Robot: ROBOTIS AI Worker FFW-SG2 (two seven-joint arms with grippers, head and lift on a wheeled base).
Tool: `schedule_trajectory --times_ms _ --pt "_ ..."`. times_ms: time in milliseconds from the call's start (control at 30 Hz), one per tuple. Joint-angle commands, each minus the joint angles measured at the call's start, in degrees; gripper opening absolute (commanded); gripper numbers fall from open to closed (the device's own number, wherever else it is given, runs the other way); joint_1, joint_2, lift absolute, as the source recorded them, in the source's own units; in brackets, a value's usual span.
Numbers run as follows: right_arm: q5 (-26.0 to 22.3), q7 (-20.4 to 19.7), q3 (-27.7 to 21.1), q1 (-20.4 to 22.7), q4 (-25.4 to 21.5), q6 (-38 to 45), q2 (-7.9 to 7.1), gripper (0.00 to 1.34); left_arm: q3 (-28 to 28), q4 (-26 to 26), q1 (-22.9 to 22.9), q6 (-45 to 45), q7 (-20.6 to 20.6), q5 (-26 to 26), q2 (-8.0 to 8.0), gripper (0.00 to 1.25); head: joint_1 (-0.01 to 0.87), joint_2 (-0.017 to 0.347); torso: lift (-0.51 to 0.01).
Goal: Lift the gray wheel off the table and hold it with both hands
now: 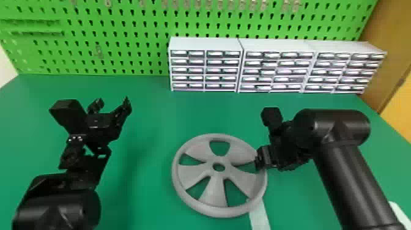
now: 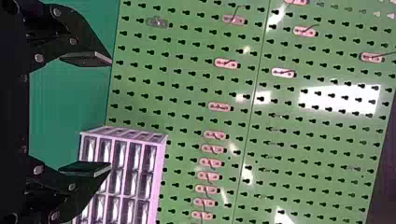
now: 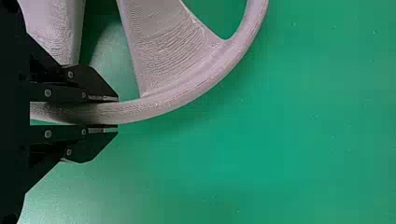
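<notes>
The gray wheel (image 1: 218, 198) is over the middle of the green table, its right rim at my right gripper (image 1: 260, 159). In the right wrist view, the rim of the gray wheel (image 3: 159, 105) passes between the fingers of my right gripper (image 3: 117, 112), which are shut on it. Whether the wheel touches the table, I cannot tell. My left gripper (image 1: 111, 105) is well to the left of the wheel, away from its rim. In the left wrist view my left gripper (image 2: 111, 114) stands open, with nothing between its fingers.
White drawer cabinets (image 1: 241, 46) line the back right of the green table (image 1: 146, 101), before a green pegboard (image 1: 116, 36). A pale strip (image 1: 260, 214) lies partly beneath the wheel's near right side. A brown panel (image 1: 388, 61) stands at the right.
</notes>
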Motion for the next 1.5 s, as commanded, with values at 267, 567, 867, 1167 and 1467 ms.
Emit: schedule_trajectory --times_ms 267,567,867,1167,1467 --pt "0.2 0.0 -1.2 1.8 -2.7 -4.4 0.35 0.16 0.2 0.0 0.0 0.0 0.0 0.0 0.0 0.79 0.711 0.015 -0.098" --pt "0.5 0.0 -3.1 3.8 -6.3 -9.9 1.14 0.16 0.3 -0.1 0.0 -0.1 0.0 0.0 0.0 0.79 0.711 0.015 -0.098" --pt "0.5 0.0 -3.5 5.8 -8.6 -20.0 1.84 0.16 0.4 -0.2 0.0 -0.1 0.0 0.0 0.0 0.79 0.711 0.015 -0.098" --pt "0.2 0.3 -1.6 8.1 -9.5 -32.8 1.58 0.16 0.4 -0.2 0.1 0.0 0.0 0.0 0.0 0.79 0.711 0.015 -0.098" --pt "1.0 0.3 -0.6 10.2 -10.3 -42.6 1.84 0.16 0.4 -0.2 0.2 0.0 0.0 0.0 0.0 0.79 0.711 0.015 -0.098"
